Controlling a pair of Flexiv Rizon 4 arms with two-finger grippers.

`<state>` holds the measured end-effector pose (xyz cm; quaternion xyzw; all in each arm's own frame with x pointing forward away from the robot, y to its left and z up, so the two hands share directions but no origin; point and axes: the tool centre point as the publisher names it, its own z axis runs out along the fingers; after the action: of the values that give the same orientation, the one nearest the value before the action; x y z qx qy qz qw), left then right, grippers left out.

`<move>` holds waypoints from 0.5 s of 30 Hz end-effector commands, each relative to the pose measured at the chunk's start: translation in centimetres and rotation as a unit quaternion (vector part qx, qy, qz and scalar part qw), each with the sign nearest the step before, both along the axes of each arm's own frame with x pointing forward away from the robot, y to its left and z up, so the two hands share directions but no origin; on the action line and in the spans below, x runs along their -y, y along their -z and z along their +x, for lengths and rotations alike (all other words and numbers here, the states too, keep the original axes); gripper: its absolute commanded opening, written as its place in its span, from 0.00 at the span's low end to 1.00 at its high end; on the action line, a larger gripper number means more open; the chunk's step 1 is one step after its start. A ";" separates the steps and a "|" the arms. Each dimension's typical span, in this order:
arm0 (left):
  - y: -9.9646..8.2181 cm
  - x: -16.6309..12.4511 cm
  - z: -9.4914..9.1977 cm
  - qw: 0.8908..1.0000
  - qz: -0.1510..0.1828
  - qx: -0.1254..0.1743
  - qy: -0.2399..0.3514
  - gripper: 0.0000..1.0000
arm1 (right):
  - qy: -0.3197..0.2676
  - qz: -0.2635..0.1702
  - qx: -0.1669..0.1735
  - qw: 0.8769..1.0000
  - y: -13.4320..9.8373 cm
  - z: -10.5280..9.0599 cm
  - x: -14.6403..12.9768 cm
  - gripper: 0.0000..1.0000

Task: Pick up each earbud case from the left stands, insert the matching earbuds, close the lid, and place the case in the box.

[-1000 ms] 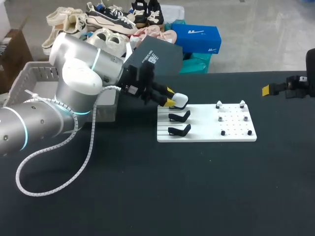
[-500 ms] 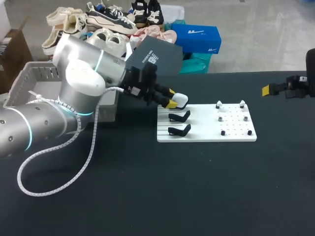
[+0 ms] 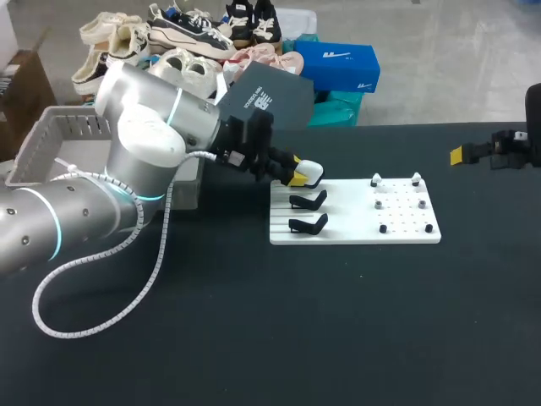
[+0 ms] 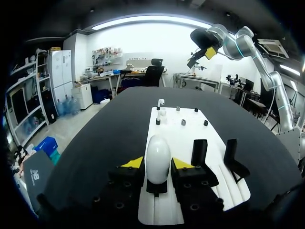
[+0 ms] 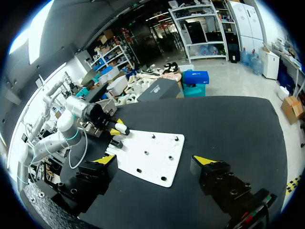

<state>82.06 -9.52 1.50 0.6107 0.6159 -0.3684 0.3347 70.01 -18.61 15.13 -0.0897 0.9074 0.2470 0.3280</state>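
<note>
White case (image 3: 311,173), centre of the head view, between the closing fingers of the left gripper (image 3: 295,171), at the upper left corner of the board (image 3: 355,230), two black stands (image 3: 309,200) just below it, right gripper (image 5: 156,160) at the right edge, fingers apart.

Your left arm (image 3: 135,161) stretched out to the middle, its left gripper (image 4: 158,163) closing around the earbud case (image 4: 158,155), your right gripper (image 5: 156,160) far off, fingers (image 5: 206,161) wide apart.
</note>
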 end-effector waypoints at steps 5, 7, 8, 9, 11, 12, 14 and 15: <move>0.2 0.1 0.2 1.000 -0.002 0.001 0.001 0.31 | -0.002 0.001 0.001 1.000 0.1 0.1 0.1 1.00; 0.2 0.1 0.2 1.000 -0.003 0.002 0.000 0.22 | -0.002 0.001 0.001 1.000 0.1 0.1 0.1 1.00; 0.1 0.0 0.2 1.000 -0.003 0.002 -0.001 0.17 | -0.002 0.001 0.001 1.000 0.1 0.1 0.1 1.00; 0.1 0.0 0.2 1.000 -0.004 0.003 -0.001 0.15 | -0.002 0.001 0.001 1.000 0.1 0.1 0.1 1.00; 0.1 -0.2 0.1 1.000 -0.006 0.004 -0.002 0.00 | -0.002 0.001 0.001 1.000 0.1 0.1 0.1 1.00; 0.0 -0.2 0.1 1.000 -0.007 0.004 -0.002 0.00 | -0.002 0.001 0.001 1.000 0.1 0.1 0.1 1.00; -0.1 -0.4 0.0 1.000 -0.009 0.005 -0.001 0.00 | -0.002 0.001 0.001 1.000 0.1 0.1 0.1 1.00; -0.2 -0.5 0.0 1.000 -0.010 0.005 -0.001 0.00 | -0.002 0.001 0.001 1.000 0.1 0.1 0.1 1.00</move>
<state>82.24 -9.35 1.63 0.6092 0.6121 -0.3706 0.3417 70.01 -18.61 15.13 -0.0897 0.9074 0.2470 0.3280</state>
